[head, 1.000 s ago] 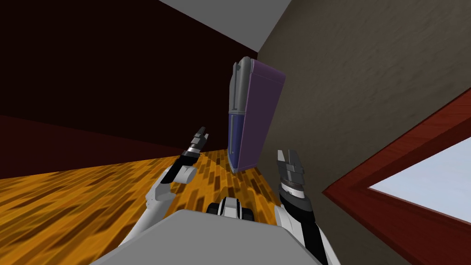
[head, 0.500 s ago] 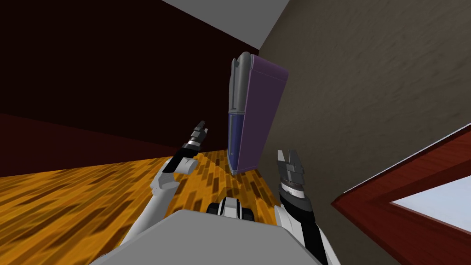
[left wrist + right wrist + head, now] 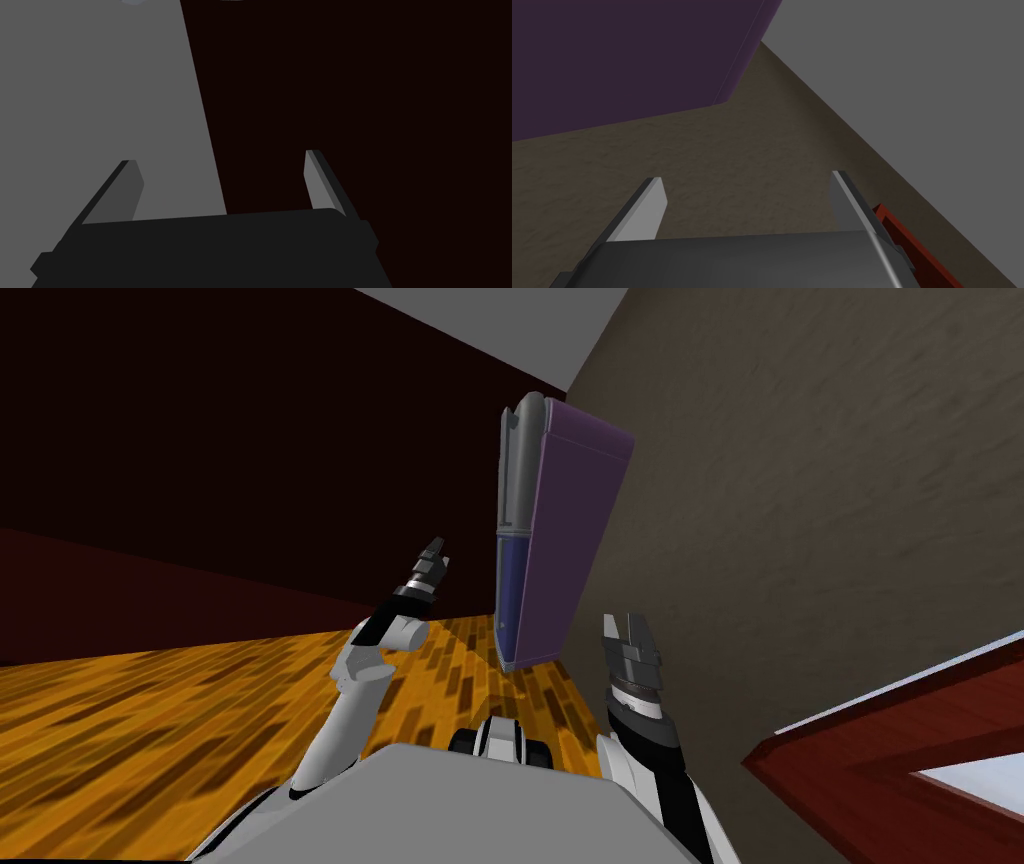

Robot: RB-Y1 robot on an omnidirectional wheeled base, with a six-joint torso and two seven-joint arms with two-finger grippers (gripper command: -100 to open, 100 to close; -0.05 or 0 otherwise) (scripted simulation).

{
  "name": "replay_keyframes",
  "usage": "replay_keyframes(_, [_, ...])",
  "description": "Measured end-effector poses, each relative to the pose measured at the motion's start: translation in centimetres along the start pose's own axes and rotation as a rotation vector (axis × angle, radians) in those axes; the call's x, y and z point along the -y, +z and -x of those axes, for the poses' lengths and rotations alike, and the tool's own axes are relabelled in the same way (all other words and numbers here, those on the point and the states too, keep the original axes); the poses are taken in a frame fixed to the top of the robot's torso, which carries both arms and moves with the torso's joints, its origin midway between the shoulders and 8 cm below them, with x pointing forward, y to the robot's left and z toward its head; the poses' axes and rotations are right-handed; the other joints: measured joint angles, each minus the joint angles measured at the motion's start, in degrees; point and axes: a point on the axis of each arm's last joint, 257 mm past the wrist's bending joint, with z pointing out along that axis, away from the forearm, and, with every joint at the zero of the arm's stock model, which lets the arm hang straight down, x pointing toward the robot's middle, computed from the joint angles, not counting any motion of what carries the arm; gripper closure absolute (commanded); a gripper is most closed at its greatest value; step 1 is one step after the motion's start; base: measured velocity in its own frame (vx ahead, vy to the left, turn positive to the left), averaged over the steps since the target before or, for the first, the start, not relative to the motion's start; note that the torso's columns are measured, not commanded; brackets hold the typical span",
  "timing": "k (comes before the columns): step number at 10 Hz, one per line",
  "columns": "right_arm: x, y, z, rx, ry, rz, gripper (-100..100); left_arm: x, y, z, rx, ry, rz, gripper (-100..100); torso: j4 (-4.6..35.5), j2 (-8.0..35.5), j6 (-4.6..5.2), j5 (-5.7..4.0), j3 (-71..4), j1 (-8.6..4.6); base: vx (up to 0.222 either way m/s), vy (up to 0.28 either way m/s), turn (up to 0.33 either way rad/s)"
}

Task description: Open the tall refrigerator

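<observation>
The tall refrigerator (image 3: 560, 538) stands against the brown wall, and I see it edge-on: a purple side, a grey upper door (image 3: 512, 473) and a blue lower door (image 3: 510, 588), both shut. My left gripper (image 3: 433, 556) is raised to the left of the lower door, short of it, and open with nothing between its fingers (image 3: 220, 156). My right gripper (image 3: 628, 628) hangs lower, to the right of the refrigerator, near the wall. It is also open and empty (image 3: 746, 176), with the refrigerator's purple side (image 3: 627, 55) ahead of it.
A patterned orange wood floor (image 3: 160, 728) spreads out to the left. A dark maroon wall (image 3: 200, 438) runs behind it. The rough brown wall (image 3: 800, 488) is close on the right, with a red window frame (image 3: 900, 758) low on it.
I have moved closer to the refrigerator, so the window frame has slid down and right. The left arm has risen a little towards the refrigerator. Both grippers have stayed open.
</observation>
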Motion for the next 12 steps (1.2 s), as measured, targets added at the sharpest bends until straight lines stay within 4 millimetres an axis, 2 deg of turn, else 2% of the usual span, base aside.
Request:
replay_keyframes(7, [0.0,0.0,0.0,0.000,0.000,0.000,0,3.3,3.7,2.5,0.050,0.040,-0.004,-100,0.02,0.07,0.00,0.01,0.04,0.02,0.086,-0.069,0.050])
replay_keyframes(12, [0.0,0.0,0.0,0.000,0.000,0.000,0,4.5,5.6,3.6,0.077,0.045,0.016,-100,0.01,0.06,0.01,0.04,0.03,0.15,0.098,-0.087,0.063])
